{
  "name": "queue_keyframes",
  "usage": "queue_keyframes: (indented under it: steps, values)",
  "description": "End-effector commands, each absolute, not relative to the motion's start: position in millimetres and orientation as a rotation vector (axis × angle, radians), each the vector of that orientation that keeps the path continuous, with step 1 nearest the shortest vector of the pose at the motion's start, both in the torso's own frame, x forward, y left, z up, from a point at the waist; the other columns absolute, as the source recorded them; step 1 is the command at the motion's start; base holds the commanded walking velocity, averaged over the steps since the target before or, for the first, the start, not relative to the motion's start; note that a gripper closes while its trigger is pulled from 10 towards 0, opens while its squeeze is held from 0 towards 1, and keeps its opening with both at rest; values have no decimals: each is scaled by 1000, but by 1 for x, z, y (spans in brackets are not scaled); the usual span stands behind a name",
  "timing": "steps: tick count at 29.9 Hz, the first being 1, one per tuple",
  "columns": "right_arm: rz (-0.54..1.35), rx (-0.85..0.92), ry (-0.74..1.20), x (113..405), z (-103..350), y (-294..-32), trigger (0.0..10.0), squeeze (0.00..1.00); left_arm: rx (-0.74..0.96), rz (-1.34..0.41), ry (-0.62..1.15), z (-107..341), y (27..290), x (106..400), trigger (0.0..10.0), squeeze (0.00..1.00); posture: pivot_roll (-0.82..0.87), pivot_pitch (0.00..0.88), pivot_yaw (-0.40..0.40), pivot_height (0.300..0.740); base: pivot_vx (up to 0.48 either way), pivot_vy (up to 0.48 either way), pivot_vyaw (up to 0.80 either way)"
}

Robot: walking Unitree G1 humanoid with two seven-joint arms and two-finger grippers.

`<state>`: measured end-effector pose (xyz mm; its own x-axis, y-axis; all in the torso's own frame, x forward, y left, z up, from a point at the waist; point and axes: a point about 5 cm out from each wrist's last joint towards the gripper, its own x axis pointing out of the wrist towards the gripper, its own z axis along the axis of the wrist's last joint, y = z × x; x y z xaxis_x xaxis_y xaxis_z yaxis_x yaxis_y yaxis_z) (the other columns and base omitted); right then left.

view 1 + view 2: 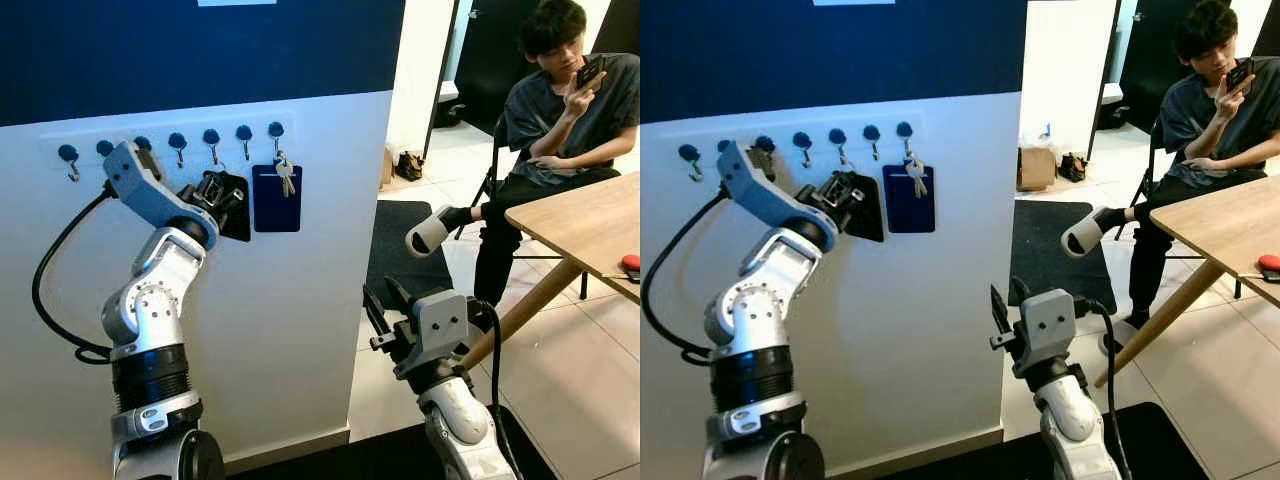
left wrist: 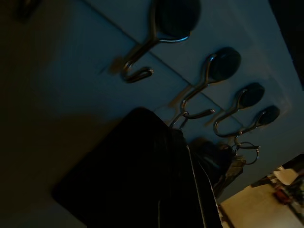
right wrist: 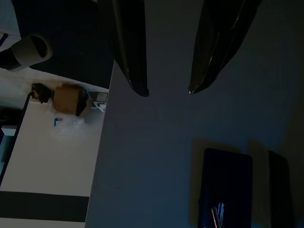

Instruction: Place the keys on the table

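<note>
My left gripper (image 1: 232,205) is raised to the row of hooks (image 1: 212,139) on the white wall, left of centre in the head view, its black fingers lying over a black tag that hangs there; from here I cannot tell whether they are closed or apart, because they merge with the tag, and the left wrist view is too dark to separate them. Just right of it hangs the blue card holder (image 1: 277,198), with the keys (image 1: 285,176) dangling in front of its upper part from the last hook, apart from the fingers. My right gripper (image 3: 166,90) sits low at centre, fingers spread with nothing between them, pointing at the wall. The wooden table (image 1: 590,225) is cut off by the right edge of the frame, and a seated person (image 1: 560,110) at upper right holds a phone.
</note>
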<state>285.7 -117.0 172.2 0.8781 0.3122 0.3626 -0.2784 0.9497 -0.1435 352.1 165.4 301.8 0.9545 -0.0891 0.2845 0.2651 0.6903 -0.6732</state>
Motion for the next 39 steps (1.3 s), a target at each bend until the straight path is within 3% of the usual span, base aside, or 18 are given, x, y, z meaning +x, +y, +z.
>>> queue_keyframes:
  steps: [1,12,39]
  values:
    - [313,-83,-385,283,171,-116,10000,0,-853,-233,-217,301,161,353,10000,0,71,114,85,740,0,0,0]
    - [318,-80,-382,284,171,-115,10000,0,-857,-326,-334,315,162,343,10000,0,76,119,85,740,0,0,0]
    - [318,-75,-378,283,170,-113,10000,0,-884,-396,-408,324,167,341,10000,0,80,123,85,740,0,0,0]
